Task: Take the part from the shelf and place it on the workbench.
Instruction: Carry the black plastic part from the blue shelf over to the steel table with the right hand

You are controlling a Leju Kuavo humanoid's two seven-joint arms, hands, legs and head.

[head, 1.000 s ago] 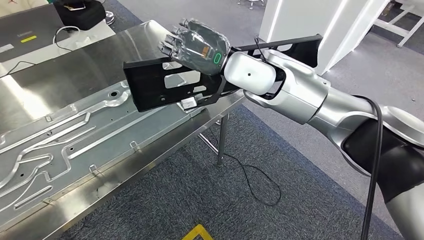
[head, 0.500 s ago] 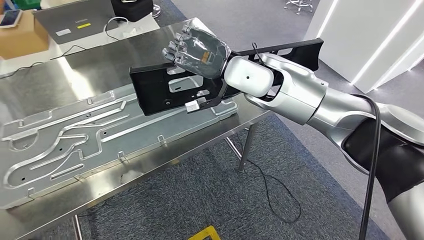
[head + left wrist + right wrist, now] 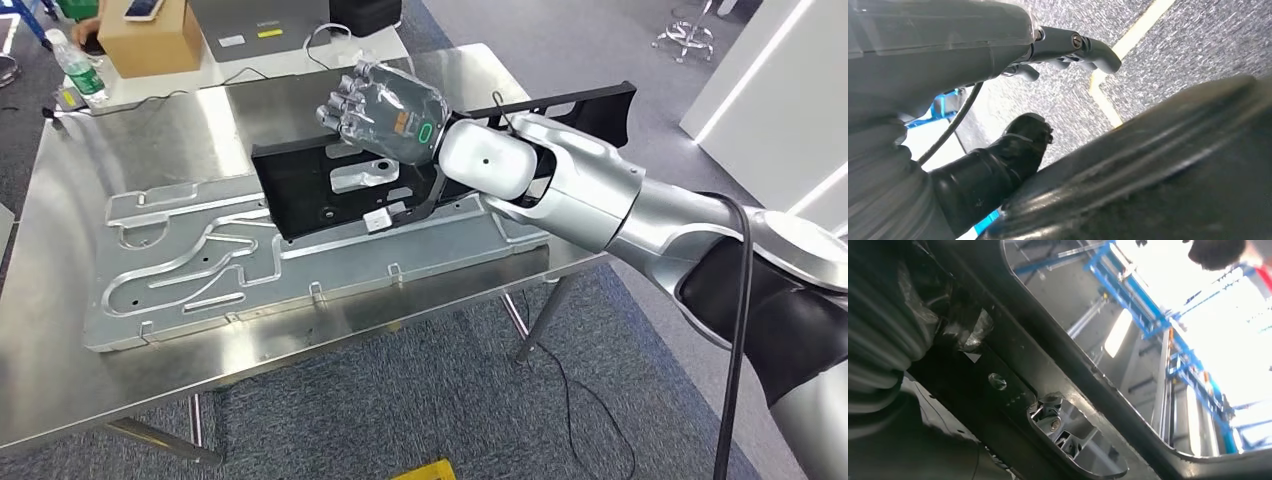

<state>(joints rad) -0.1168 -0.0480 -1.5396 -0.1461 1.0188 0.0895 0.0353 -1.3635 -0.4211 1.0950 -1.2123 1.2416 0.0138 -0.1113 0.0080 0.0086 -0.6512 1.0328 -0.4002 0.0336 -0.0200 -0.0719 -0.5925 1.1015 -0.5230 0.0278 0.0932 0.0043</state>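
My right hand point(image 3: 385, 105) grips a long flat black part point(image 3: 300, 190) with cut-outs, its fingers curled over the part's far edge. The part hangs tilted just above the steel workbench point(image 3: 130, 140), over the right end of a grooved aluminium plate point(image 3: 200, 270) lying there. Whether the part touches the plate I cannot tell. Close up in the right wrist view, the black part point(image 3: 1013, 390) runs across the picture with my fingers showing through a cut-out in it. My left hand point(image 3: 1073, 47) hangs over the carpet, fingers apart and holding nothing.
At the bench's far edge stand a cardboard box point(image 3: 150, 35), a water bottle point(image 3: 75, 65), a laptop point(image 3: 265, 20) and a black bag point(image 3: 365, 12). A cable point(image 3: 590, 400) lies on the carpet by the table leg. A yellow floor mark point(image 3: 430, 470) is near my feet.
The camera has turned, so the whole workbench has slid rightwards into view. My right hand still holds the part, which now hangs farther in over the bench.
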